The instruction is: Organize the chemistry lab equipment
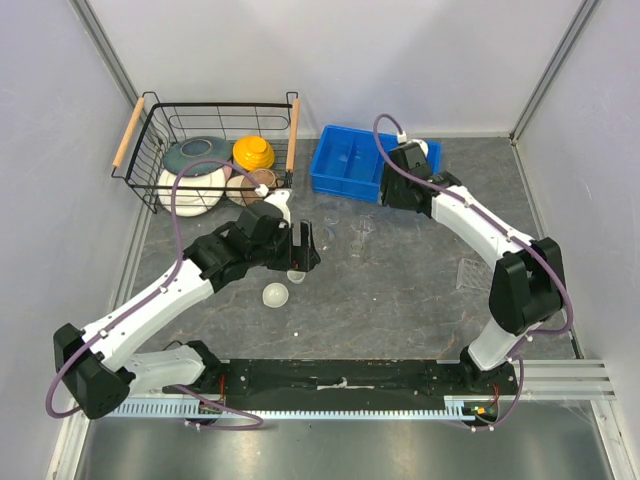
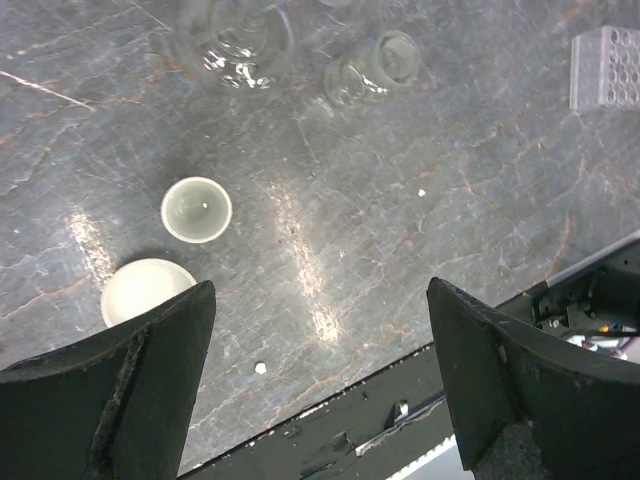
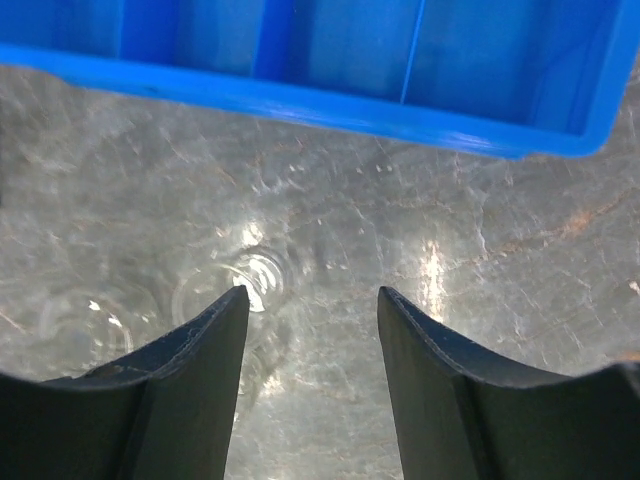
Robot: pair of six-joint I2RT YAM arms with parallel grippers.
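No legible text, label, brand, number or sign in any view; nothing printed shows on any surface.

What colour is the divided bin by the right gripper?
The bin is bright blue, clearest in the top external view.

The light is bright and even from above, with soft shadows. White glare streaks lie on the table [image 2: 310, 280] in the 2 wrist views; the glassware [image 3: 250, 285] looks hazy.
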